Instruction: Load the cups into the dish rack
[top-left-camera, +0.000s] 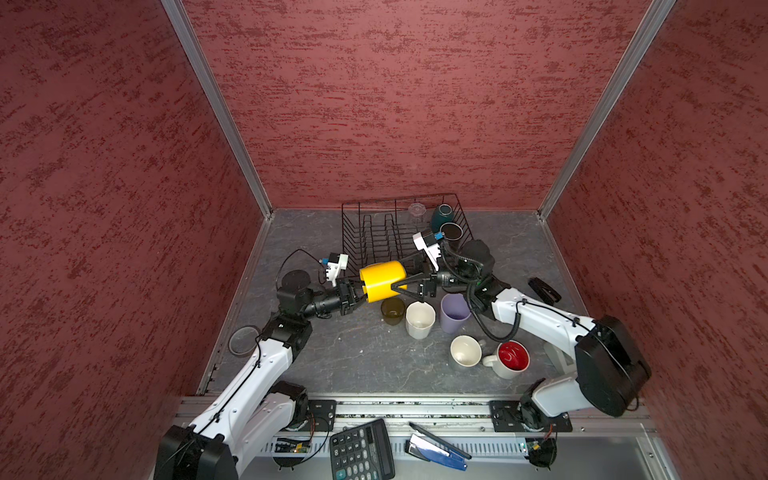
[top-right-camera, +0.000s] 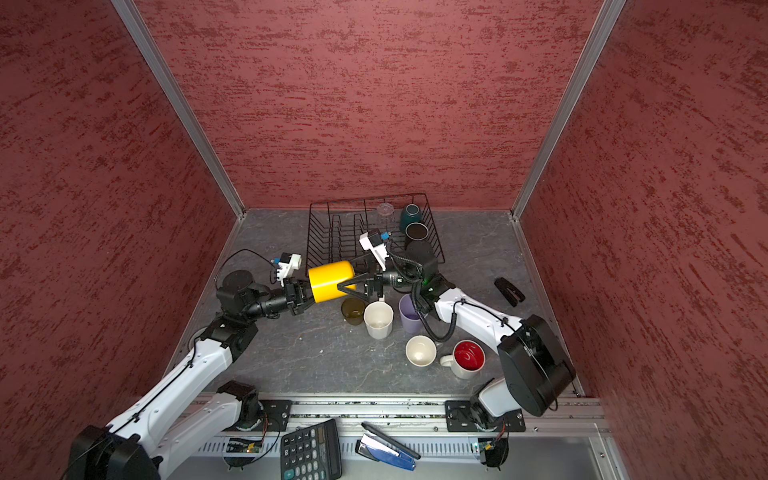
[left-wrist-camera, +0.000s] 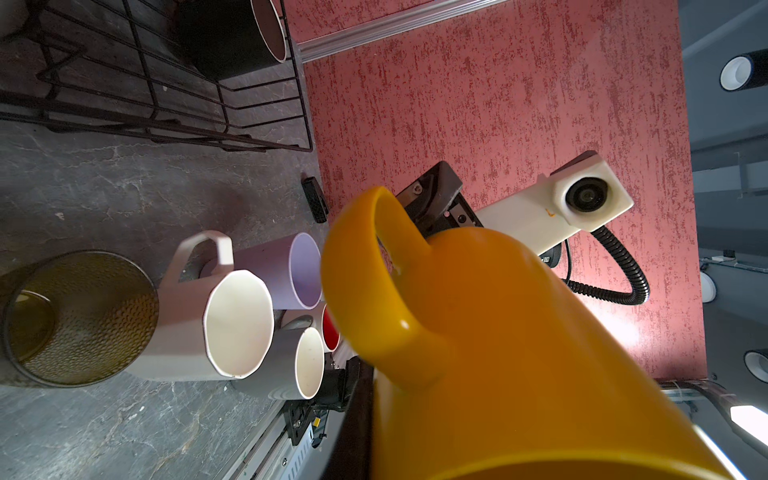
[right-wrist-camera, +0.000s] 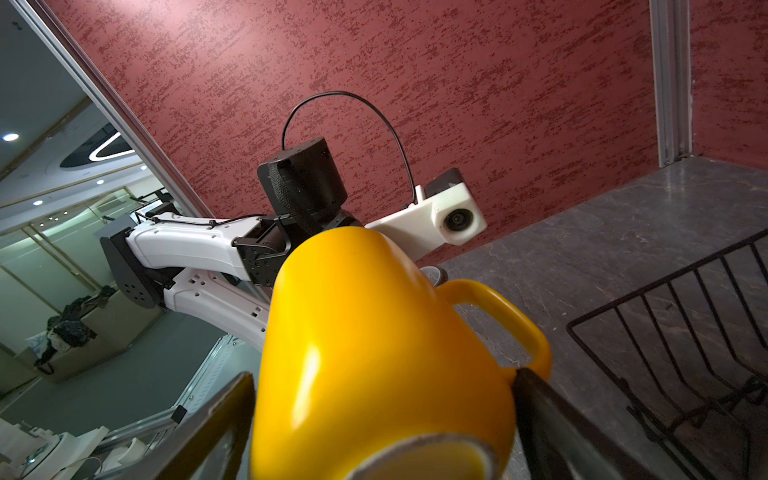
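Just before rack (top-left-camera: 344, 232) | yellow mug (top-left-camera: 383, 280) hangs sideways mid-air | left gripper (top-left-camera: 364, 296) pinches its rim, right gripper (top-left-camera: 397, 275) gapes around its base | risk: left releases before right clamps, mug drops onto olive glass (top-left-camera: 392, 311)

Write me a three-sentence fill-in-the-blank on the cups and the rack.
1. The held mug, gripped at its rim by the left gripper, is ___.
2. The rack holds the glass, the teal cup and the black cup: ___ cups in all.
3. The rightmost mug is ___ inside.

Missing words: yellow; three; red.
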